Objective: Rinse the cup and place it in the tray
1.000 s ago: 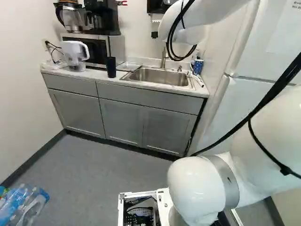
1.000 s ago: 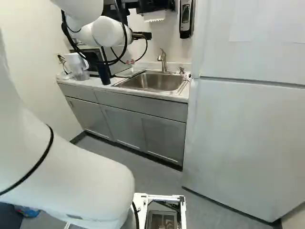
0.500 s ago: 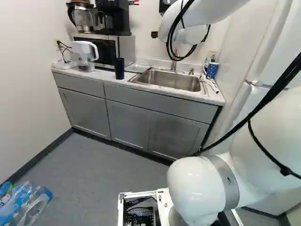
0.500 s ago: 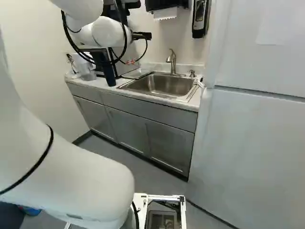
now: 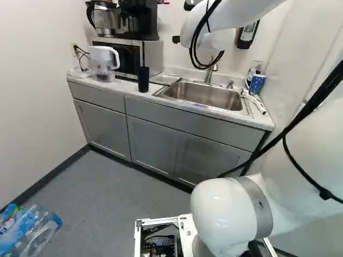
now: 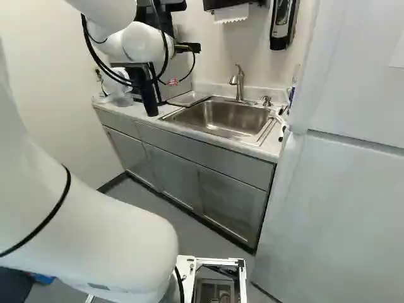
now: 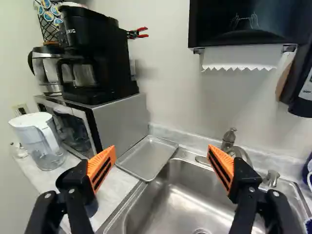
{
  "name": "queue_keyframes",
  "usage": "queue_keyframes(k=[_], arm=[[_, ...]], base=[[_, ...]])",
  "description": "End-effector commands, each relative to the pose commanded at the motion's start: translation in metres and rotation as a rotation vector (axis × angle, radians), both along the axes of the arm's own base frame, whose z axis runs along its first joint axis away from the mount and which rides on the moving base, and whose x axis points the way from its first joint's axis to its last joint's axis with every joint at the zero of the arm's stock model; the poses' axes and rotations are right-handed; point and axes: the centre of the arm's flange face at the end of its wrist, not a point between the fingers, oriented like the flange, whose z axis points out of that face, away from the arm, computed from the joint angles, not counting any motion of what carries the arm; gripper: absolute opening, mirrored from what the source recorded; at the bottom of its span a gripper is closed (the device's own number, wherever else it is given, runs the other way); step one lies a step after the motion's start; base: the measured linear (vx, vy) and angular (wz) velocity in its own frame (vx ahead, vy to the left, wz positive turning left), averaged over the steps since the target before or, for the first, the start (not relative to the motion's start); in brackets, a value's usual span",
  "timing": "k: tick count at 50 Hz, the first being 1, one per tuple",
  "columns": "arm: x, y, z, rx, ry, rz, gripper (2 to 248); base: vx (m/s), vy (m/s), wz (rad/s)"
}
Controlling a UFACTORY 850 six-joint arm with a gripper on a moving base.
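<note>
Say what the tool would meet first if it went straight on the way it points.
Probably the wall behind the sink; the tool seems to point just over the metal tray. Depth is unclear, so it might clip the tray's far edge first.

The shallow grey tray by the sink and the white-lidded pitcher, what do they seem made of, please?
The shallow grey rectangular tray looks like metal, perhaps steel or aluminium, satin-finished, going by its soft sheen. The white-lidded clear pitcher looks like smooth plastic, its lower part see-through; glass there cannot be ruled out.
</note>
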Motion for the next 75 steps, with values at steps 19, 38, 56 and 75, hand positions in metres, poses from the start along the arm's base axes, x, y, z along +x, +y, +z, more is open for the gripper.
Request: queue_keyframes(k=[19, 38, 56, 75], arm=[[0.000, 0.000, 0.000, 0.000, 0.000, 0.000, 247], [0.000, 0.000, 0.000, 0.000, 0.000, 0.000, 247], [0.011, -0.004, 0.001, 0.000, 0.003, -0.008, 247], [0.043, -0.018, 0.002, 0.000, 0.010, -0.037, 247]], base=[[0.123, -0.024, 0.009], [0.012, -0.001, 0.001], [0.000, 0.000, 0.000], [0.000, 0.000, 0.000]])
